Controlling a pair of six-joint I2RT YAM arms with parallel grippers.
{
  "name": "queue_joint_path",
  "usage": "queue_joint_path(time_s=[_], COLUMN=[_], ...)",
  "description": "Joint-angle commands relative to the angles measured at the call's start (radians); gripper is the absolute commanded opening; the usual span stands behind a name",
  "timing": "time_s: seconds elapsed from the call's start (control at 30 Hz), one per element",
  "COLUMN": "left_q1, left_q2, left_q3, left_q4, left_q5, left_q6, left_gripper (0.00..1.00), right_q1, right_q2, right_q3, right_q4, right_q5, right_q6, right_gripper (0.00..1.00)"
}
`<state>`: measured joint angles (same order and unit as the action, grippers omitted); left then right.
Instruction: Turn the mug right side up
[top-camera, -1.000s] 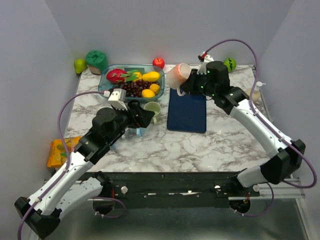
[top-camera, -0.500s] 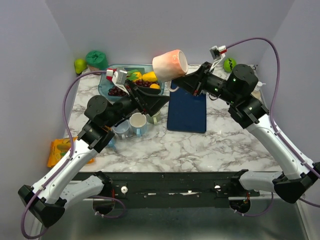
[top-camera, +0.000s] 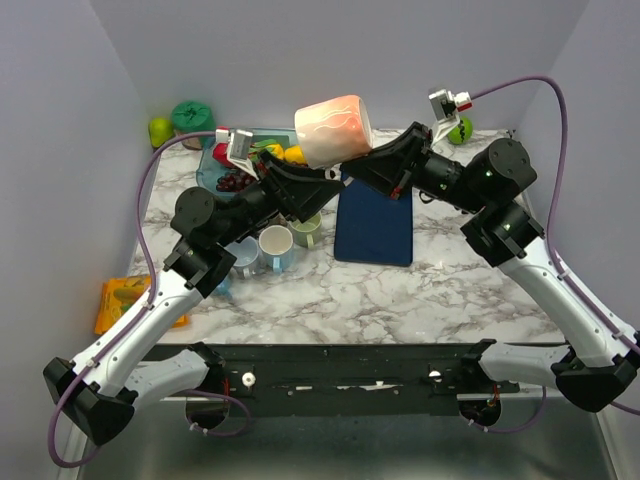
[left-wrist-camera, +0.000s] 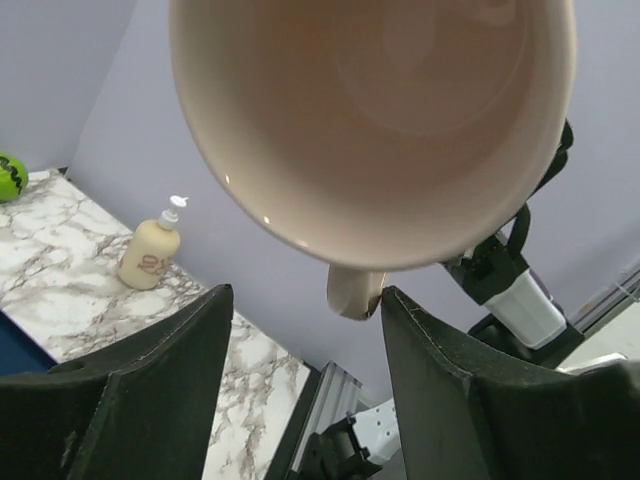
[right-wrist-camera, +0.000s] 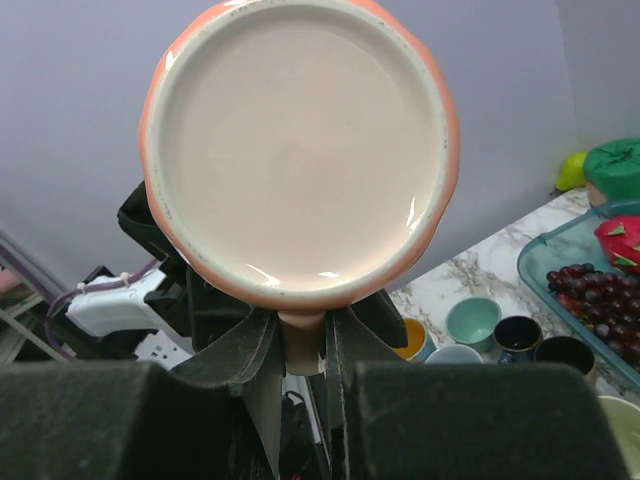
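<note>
The right fingers (right-wrist-camera: 258, 362) are pinched narrow on the single handle (right-wrist-camera: 303, 345) of the one pink mug (right-wrist-camera: 300, 150), one finger on each side of it, and carry the mug clear of the worktop (top-camera: 400, 290). The mug hangs on its side in the air between the two arms, its flat base facing the right wrist camera and its open mouth facing the left wrist camera. The left fingers (left-wrist-camera: 160, 390) stand wide apart just below the mug's rim, holding nothing. The handle shows between them close to one fingertip, and I cannot tell whether it touches that finger. Below, three small cups (top-camera: 275, 246) stand side by side near the left arm, two bluish and one pale green. One dark blue mat (top-camera: 373, 225) lies flat just right of the cups. One clear tray (right-wrist-camera: 558, 250) of fruit sits behind them, with a heap of dark grapes (right-wrist-camera: 590, 300) in it. At the back are one green ball (top-camera: 462, 131), one green lidded pot (top-camera: 192, 118) and one yellow-green pear (top-camera: 160, 130). One orange packet (top-camera: 120, 300) lies at the left edge, and one soap pump bottle (left-wrist-camera: 150, 255) stands upright by the wall.
</note>
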<state>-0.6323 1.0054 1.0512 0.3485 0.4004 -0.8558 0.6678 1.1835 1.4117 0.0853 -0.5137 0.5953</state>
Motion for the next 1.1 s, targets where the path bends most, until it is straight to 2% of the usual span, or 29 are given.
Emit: queue_joint_path(time_s=[0.0,0.27,0.5,0.6,0.63,0.7,0.73,0.77,0.93,1.03,1.07], left_q1=[0.0,0.002,0.0,0.002,0.0,0.002,0.0,0.0,0.0,0.002,0.002], left_q2=[-0.008,-0.008,0.013,0.013,0.012,0.009,0.001,-0.001,-0.04,-0.076,-0.082], left_q3=[0.018,0.015,0.029,0.029,0.029,0.03,0.03,0.033,0.026,0.02,0.02], left_q4=[0.089,0.109,0.152,0.167,0.168,0.167,0.162,0.14,0.044,-0.045,-0.09], left_q5=[0.022,-0.015,0.0,0.005,0.006,0.0,-0.005,-0.017,-0.104,-0.187,-0.21], left_q6=[-0.026,-0.048,-0.08,-0.088,-0.089,-0.086,-0.078,-0.074,-0.035,0.0,0.004], left_gripper=[0.68,0.56,0.5,0.42,0.33,0.22,0.09,0.02,0.0,0.0,0.0], right_q1=[0.026,0.041,0.055,0.056,0.056,0.056,0.056,0.056,0.056,0.056,0.056], right_q2=[-0.015,-0.002,0.019,0.03,0.036,0.038,0.038,0.036,0.03,0.022,0.019], right_q3=[0.003,-0.014,-0.048,-0.072,-0.079,-0.108,-0.114,-0.123,-0.143,-0.154,-0.177], right_q4=[0.152,0.2,0.234,0.251,0.249,0.258,0.252,0.246,0.13,0.053,0.041], right_q5=[-0.037,-0.06,-0.072,-0.065,-0.057,-0.04,-0.029,-0.017,0.093,0.182,0.205], right_q6=[0.02,0.05,0.092,0.126,0.136,0.155,0.158,0.169,0.167,0.17,0.176], right_gripper=[0.01,0.01,0.01,0.01,0.01,0.01,0.01,0.01,0.01,0.21,0.4])
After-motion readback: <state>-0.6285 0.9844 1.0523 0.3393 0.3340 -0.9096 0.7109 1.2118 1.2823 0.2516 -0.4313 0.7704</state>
